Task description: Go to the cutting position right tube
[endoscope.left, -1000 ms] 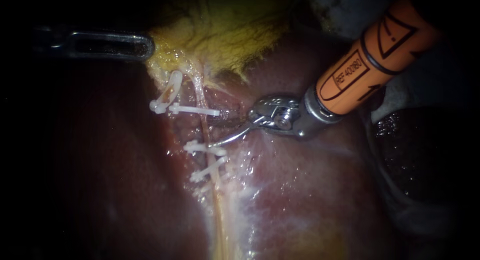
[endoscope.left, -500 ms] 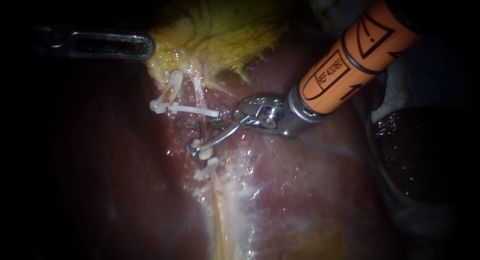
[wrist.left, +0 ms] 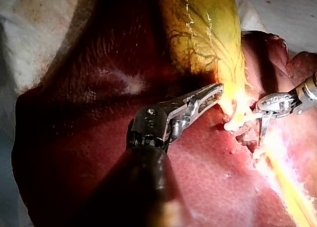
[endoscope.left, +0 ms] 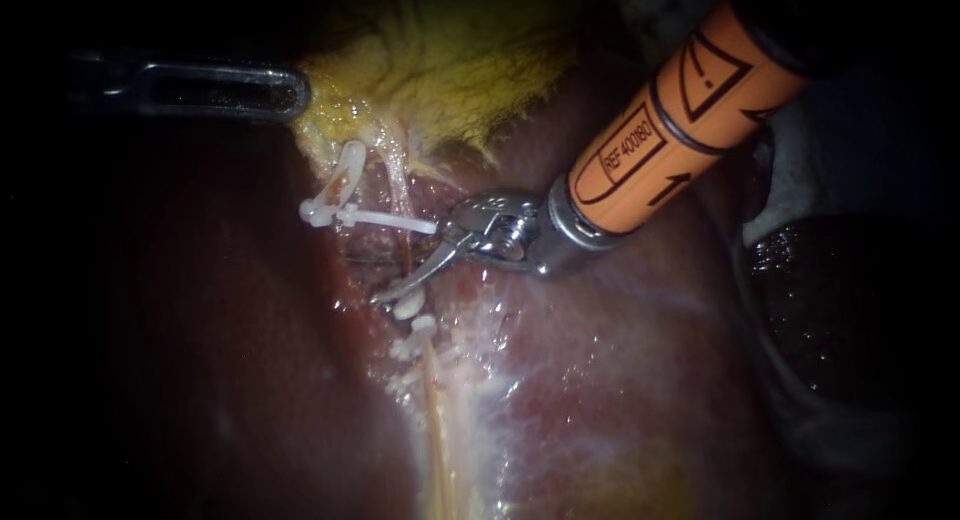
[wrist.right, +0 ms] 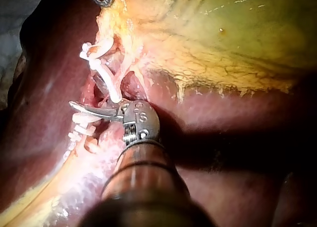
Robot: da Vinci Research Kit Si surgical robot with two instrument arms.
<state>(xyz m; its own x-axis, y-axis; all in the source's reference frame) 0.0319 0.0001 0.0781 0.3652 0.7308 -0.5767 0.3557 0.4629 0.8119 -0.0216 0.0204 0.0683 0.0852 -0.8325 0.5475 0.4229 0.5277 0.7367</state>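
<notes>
Endoscope view shows the orange sleeve on my right instrument (endoscope.left: 398,282). Its thin steel blades stand parted just below the white plastic clip (endoscope.left: 390,220), astride the thin pale-orange right tube (endoscope.left: 404,248). The upper blade is dim in shadow. Left wrist view shows what the endoscope cuts off: my left instrument (wrist.left: 218,91), its ribbed jaws pinching the edge of the glossy, yellow-green veined gallbladder (wrist.left: 198,28) near that clip. Wet, dark-red liver (endoscope.left: 600,380) surrounds the clip.
</notes>
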